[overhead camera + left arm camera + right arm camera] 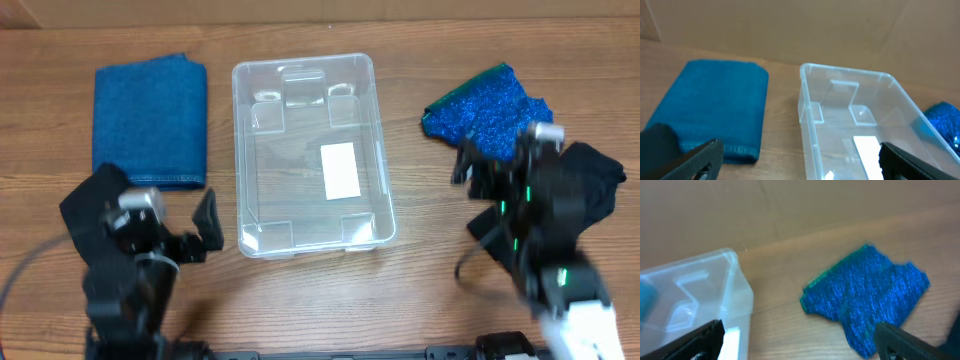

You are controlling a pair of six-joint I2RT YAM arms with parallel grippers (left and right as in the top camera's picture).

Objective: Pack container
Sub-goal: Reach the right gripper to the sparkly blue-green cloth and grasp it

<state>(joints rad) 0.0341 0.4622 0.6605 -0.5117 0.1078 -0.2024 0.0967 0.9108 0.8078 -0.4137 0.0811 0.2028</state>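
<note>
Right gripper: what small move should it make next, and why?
Probably lower the open right gripper onto the crumpled glittery blue cloth. The cloth lies just ahead of it, ungrasped, and the clear plastic rectangular container holds nothing but its white label.

Container [292, 185] sits mid-table; folded towel [150, 122] lies left of it, close but apart; crumpled cloth [485, 105] lies right of it, toward the far side; label [340, 170] on container floor, possibly underneath
</note>
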